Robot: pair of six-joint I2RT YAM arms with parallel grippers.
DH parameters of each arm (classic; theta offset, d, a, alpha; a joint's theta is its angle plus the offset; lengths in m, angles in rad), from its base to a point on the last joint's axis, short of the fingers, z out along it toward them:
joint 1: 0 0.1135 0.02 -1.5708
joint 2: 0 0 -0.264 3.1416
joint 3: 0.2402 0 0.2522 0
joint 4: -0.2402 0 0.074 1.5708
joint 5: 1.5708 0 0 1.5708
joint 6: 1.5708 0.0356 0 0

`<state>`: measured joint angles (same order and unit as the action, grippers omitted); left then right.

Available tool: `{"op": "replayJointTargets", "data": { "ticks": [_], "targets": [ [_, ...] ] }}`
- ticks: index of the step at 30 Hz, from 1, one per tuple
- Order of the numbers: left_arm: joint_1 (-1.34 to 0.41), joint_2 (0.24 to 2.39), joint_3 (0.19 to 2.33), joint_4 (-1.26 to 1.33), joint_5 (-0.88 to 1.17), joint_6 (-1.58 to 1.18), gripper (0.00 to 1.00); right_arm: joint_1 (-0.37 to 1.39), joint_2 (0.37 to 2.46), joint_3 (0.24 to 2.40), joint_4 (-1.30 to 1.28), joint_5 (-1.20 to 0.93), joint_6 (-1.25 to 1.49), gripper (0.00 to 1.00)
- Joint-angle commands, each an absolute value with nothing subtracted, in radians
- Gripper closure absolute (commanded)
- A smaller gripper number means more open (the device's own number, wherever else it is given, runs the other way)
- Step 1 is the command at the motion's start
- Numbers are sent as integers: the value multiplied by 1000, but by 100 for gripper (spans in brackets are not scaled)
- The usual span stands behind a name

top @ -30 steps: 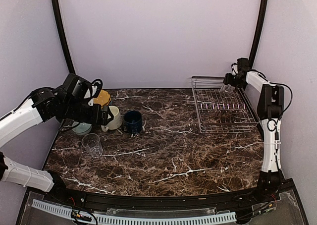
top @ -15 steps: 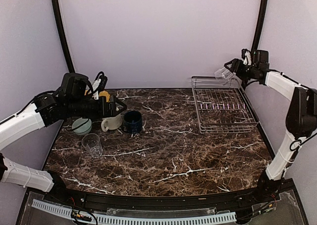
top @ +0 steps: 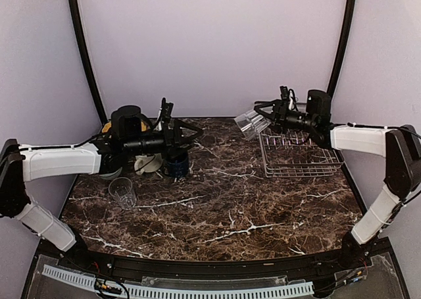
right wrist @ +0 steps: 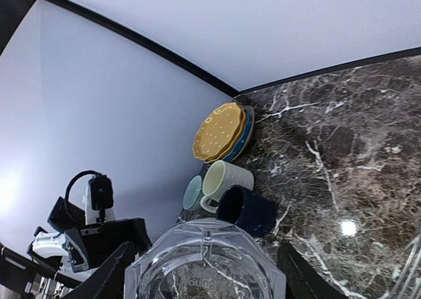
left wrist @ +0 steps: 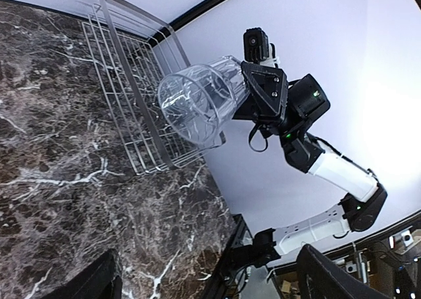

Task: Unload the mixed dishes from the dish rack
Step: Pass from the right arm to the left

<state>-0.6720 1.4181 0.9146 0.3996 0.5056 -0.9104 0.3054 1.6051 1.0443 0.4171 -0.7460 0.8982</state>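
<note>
My right gripper [top: 262,121] is shut on a clear glass tumbler [top: 249,124] and holds it on its side in the air, left of the silver dish rack [top: 299,155]. In the right wrist view the tumbler [right wrist: 207,263] fills the space between my fingers. My left gripper [top: 192,134] is open and empty, raised above the navy mug [top: 176,162] and pointing at the tumbler [left wrist: 197,108]. Yellow plates [right wrist: 220,131] on a blue plate [right wrist: 246,135], the cream mug [right wrist: 227,180], navy mug [right wrist: 247,210] and greenish bowl [right wrist: 193,192] sit at the far left.
A second clear tumbler [top: 122,192] stands upright on the marble table near the left edge. The cream mug [top: 150,162] lies beside the navy mug under my left arm. The rack [left wrist: 131,114] shows no dishes. Walls close in on the sides and back.
My right arm lifted the tumbler from the rack's far corner and swung it left, off the rack. My left arm swung right and rose, its open gripper now facing the tumbler.
</note>
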Motion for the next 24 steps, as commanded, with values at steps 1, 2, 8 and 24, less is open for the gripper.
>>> {"op": "replayJointTargets", "data": {
  "ticks": [1, 2, 8, 24],
  "targets": [
    [-699, 1470, 916, 716, 602, -1057, 10, 405, 1584, 1023, 665, -777, 1019, 67],
    [-708, 1492, 927, 742, 603, -1067, 11, 423, 1594, 1022, 683, -782, 1032, 67],
    [-726, 1566, 952, 817, 600, -1106, 15, 512, 1621, 1014, 762, -766, 1073, 68],
    [-729, 1640, 909, 1069, 593, -1249, 76, 627, 1742, 996, 928, -747, 1126, 63]
  ]
}}
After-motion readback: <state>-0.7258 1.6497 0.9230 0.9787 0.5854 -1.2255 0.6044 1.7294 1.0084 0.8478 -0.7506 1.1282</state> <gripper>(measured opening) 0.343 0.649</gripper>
